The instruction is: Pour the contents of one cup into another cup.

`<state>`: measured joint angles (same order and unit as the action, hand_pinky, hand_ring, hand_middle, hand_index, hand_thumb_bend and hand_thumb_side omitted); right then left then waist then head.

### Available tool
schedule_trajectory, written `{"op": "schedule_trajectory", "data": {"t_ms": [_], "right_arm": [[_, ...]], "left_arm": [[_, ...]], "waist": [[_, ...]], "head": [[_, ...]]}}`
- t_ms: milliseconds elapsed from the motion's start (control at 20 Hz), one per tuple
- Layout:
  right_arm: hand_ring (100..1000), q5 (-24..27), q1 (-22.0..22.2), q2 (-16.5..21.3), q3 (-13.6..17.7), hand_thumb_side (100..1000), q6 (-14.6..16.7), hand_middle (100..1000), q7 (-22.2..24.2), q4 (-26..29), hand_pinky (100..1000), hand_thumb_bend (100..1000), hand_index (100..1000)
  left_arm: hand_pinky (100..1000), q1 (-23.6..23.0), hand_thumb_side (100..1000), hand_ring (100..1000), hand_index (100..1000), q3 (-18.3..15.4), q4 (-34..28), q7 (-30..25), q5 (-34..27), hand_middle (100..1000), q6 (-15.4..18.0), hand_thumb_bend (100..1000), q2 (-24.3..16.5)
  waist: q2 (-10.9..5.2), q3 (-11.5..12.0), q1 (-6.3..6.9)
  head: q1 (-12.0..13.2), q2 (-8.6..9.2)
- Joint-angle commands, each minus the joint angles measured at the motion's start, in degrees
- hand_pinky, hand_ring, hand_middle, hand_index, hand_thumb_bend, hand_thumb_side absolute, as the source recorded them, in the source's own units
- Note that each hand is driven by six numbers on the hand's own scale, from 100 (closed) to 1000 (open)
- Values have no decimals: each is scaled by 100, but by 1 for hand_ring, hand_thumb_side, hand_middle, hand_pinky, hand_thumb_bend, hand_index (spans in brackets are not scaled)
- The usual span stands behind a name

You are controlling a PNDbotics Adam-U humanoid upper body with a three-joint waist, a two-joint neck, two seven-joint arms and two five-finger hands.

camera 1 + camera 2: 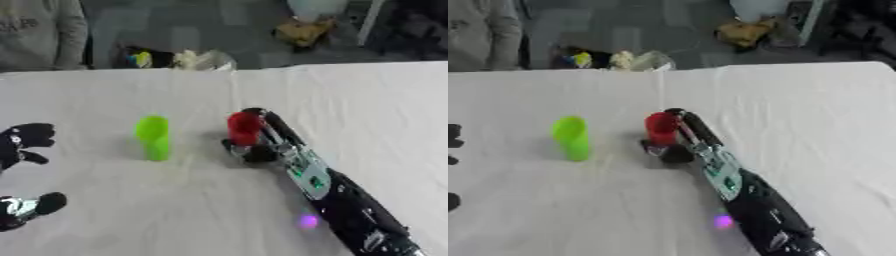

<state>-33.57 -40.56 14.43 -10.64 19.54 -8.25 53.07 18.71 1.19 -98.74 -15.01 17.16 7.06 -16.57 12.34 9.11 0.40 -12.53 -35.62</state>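
Left eye view: the worktop (131, 220) fills most of the picture, covered in a white cloth with faint creases, its far edge running across the upper part of the view.

The right arm (350, 210) comes in from the lower right corner and stretches toward the middle of the worktop. It is black, with a silver and green section near the wrist and a small purple spot of light beside its near part on the cloth.

The right hand (258, 145) sits near the middle of the worktop with its fingers curled round the red cup (244, 127). Fingers run up the cup's right side and a dark part of the hand lies at its base. The cup looks upright; whether it rests on the cloth or is raised just off it cannot be told.

The left hand (22, 145) shows at the left edge, resting apart from both cups. Its black fingers are spread and relaxed, and it holds nothing. A second dark and silver part of it lies nearer the lower left corner.

The green cup (153, 137) stands on the cloth just left of the red one, between the 2 hands, with a clear gap to the red cup. It leans slightly, its mouth up. No hand touches it.
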Motion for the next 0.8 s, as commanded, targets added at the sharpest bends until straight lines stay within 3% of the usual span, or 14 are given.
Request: {"op": "schedule_trajectory", "data": {"t_ms": [50, 800], "right_arm": [[846, 60, -13, 120, -2, 100, -85, 171, -62, 107, 878, 100, 340], [819, 466, 167, 301, -65, 100, -434, 152, -99, 1008, 869, 100, 316]], "left_arm": [[651, 86, 654, 776, 812, -6, -66, 17, -14, 821, -3, 1000, -58], [621, 260, 631, 753, 807, 30, 458, 152, 45, 797, -6, 1000, -165]], "waist": [[-92, -29, 25], [-146, -490, -14]], "head": [[-8, 42], [62, 8]]}}
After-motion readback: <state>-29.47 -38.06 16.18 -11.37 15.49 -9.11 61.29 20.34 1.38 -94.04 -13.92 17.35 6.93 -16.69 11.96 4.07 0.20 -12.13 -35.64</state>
